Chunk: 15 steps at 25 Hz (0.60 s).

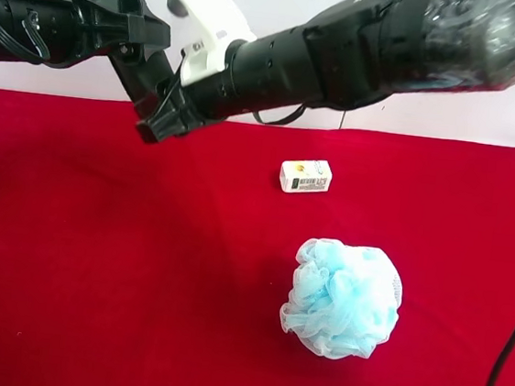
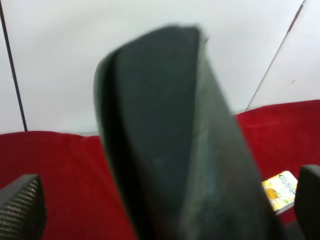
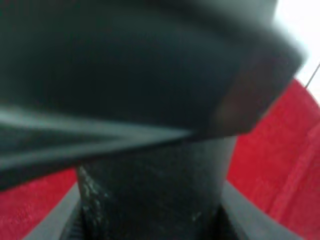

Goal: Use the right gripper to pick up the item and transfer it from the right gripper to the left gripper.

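Item held aloft over the bench's far edge, near its far-left corner.
The right gripper (image 3: 150, 217) is clamped on the item (image 2: 167, 140), clear of the red bench (image 1: 92, 277); the left gripper (image 2: 165, 200) stands wide, fingers (image 2: 20, 207) either side, not touching it.
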{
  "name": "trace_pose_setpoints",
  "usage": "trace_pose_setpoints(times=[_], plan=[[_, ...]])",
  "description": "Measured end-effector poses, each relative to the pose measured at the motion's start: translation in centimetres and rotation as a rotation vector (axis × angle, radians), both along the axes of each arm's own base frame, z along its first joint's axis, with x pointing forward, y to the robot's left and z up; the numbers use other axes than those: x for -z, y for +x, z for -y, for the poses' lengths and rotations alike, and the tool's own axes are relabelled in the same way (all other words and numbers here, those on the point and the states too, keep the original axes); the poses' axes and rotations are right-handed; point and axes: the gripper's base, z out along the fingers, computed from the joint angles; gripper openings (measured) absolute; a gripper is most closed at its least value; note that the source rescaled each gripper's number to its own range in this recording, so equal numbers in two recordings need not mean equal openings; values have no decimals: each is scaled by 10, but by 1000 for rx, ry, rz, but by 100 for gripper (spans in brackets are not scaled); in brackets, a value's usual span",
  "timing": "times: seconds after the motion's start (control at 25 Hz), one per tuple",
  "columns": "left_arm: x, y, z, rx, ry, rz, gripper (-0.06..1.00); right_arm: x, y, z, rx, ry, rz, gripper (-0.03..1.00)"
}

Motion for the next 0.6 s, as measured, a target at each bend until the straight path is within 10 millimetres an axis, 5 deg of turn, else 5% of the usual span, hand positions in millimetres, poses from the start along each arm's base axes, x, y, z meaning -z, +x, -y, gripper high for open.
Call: trace_pose_setpoints(times=[0.36,0.6], plan=[[-2,1,0,-12,-13,8,26,-8,-4,0,-23,18,2,0],[-2,1,0,-15,-21,6,25,-8,-4,0,-23,18,2,0]])
